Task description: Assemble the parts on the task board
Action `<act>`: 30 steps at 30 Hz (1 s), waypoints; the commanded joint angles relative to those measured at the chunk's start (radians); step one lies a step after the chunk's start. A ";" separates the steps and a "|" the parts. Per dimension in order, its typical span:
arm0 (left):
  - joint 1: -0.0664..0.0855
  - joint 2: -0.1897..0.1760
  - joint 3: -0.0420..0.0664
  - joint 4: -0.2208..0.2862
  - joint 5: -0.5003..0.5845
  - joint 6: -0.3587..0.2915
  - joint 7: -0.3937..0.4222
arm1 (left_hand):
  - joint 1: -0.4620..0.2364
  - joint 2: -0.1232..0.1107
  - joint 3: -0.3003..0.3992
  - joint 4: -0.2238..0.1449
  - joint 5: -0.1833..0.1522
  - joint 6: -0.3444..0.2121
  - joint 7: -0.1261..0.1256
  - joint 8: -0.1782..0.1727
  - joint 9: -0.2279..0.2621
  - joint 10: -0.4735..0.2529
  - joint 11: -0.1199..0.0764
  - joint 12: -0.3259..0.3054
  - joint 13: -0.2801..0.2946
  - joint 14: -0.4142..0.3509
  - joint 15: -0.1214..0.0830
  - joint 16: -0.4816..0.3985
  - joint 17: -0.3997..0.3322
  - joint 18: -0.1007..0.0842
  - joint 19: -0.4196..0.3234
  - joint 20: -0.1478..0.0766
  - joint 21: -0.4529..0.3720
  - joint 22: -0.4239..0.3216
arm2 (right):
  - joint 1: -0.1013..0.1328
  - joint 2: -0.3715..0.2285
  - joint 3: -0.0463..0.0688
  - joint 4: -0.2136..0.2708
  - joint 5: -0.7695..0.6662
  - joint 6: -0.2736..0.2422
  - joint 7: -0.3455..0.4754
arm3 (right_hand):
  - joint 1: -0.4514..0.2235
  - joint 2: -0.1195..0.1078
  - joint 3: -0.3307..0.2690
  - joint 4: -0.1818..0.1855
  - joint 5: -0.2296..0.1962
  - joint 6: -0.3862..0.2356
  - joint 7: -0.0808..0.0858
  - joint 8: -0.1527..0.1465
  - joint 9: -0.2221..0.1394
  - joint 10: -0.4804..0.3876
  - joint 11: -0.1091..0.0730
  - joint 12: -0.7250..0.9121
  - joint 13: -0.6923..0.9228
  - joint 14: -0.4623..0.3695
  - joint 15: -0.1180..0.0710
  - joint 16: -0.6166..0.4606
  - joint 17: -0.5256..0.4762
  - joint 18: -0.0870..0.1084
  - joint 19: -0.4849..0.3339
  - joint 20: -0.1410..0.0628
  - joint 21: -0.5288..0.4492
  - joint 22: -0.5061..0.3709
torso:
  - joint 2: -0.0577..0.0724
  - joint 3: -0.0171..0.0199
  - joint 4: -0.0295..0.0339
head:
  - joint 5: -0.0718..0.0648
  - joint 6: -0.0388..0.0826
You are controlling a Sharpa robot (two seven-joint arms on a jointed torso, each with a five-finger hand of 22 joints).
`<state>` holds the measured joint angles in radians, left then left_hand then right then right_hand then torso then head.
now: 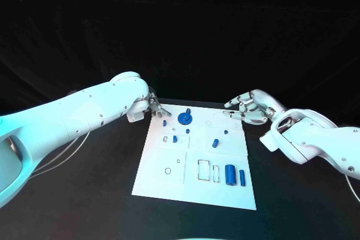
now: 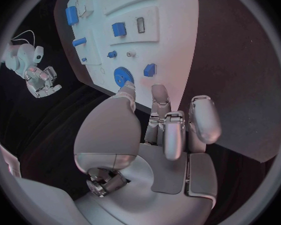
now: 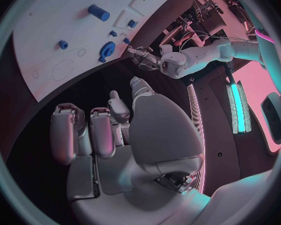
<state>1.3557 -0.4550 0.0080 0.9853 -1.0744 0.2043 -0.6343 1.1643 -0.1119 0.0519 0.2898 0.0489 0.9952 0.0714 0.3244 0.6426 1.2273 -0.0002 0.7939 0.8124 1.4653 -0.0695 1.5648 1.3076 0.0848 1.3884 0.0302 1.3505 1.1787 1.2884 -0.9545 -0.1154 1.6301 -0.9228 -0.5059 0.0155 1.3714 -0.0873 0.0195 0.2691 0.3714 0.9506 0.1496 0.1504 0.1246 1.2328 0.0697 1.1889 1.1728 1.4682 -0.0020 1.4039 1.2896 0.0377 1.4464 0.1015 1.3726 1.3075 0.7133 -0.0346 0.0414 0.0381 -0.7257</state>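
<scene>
The white task board (image 1: 154, 180) lies in the middle of the black table. A blue gear (image 1: 185, 116) stands near its far edge, with several small blue parts (image 1: 215, 143) behind the middle and two blue cylinders (image 1: 230, 173) near the front right. My left hand (image 1: 154, 111) hovers at the board's far left corner, close to the gear (image 2: 123, 76), fingers (image 2: 172, 120) loosely bent and holding nothing. My right hand (image 1: 247, 109) hangs off the far right corner, empty too, its fingers (image 3: 90, 130) partly curled and apart from the thumb. The board (image 3: 53, 30) and gear (image 3: 107, 48) lie to the left of it.
Empty outlined slots (image 1: 204, 169) mark the board's front half. Black tabletop (image 1: 82, 198) surrounds the board on every side. A thin cable (image 1: 60, 156) runs under my left arm at the table's left.
</scene>
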 commanded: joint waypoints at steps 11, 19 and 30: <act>-0.007 0.018 -0.002 -0.018 0.002 0.076 0.019 | 0.003 0.014 -0.009 -0.002 0.003 0.007 0.001 -0.005 -0.006 0.010 0.000 0.014 0.006 0.105 0.007 0.006 0.263 -0.005 0.011 0.003 0.007 0.009 | -0.001 0.005 0.000 -0.002 -0.003 0.013 0.007 | -0.005 0.008 -0.004 0.000 0.006 -0.005 0.002 0.004 -0.001 -0.005 -0.003 -0.003 -0.001 0.038 -0.007 -0.003 0.000 0.016 -0.007 -0.003 -0.006 0.119 | -0.001 0.0008 0.0010 | 0.000 -0.005; -0.008 0.022 -0.003 -0.028 0.002 0.084 0.017 | 0.015 0.023 -0.011 -0.004 0.003 0.012 0.000 -0.004 -0.011 0.012 -0.001 0.018 0.007 0.105 0.007 0.006 0.263 -0.005 0.013 0.003 0.010 0.013 | -0.002 0.006 0.000 -0.002 -0.003 0.013 0.007 | -0.005 0.008 -0.004 0.000 0.006 -0.005 0.002 0.004 -0.001 -0.005 -0.003 -0.003 -0.001 0.038 -0.007 -0.003 0.000 0.016 -0.007 -0.003 -0.006 0.119 | -0.001 0.0011 0.0013 | 0.000 -0.005; -0.009 0.030 -0.003 -0.041 0.002 0.090 0.018 | 0.030 0.037 -0.014 -0.006 0.003 0.022 -0.002 -0.001 -0.016 0.015 -0.003 0.025 0.009 0.105 0.005 0.006 0.263 -0.006 0.016 0.003 0.014 0.019 | -0.002 0.007 0.000 -0.002 -0.006 0.013 0.007 | -0.005 0.008 -0.004 0.000 0.006 -0.005 0.002 0.004 -0.001 -0.005 -0.003 -0.003 -0.001 0.038 -0.007 -0.003 0.000 0.016 -0.007 -0.003 -0.006 0.119 | -0.001 0.0012 0.0007 | 0.000 -0.007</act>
<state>1.3473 -0.4291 0.0050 0.9454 -1.0736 0.2733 -0.6268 1.1919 -0.0843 0.0437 0.2816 0.0489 1.0100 0.0716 0.3244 0.6273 1.2381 -0.0037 0.8134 0.8209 1.4653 -0.0696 1.5648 1.3074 0.0850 1.3991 0.0337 1.3593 1.1971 1.2872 -0.9490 -0.1153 1.6280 -0.9226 -0.5048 0.0161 1.3714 -0.0873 0.0196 0.2691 0.3713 0.9507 0.1496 0.1504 0.1247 1.2328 0.0697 1.1889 1.1728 1.4682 -0.0020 1.4039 1.2897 0.0377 1.4464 0.1015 1.3726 1.3081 0.7117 -0.0337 0.0424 0.0377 -0.7323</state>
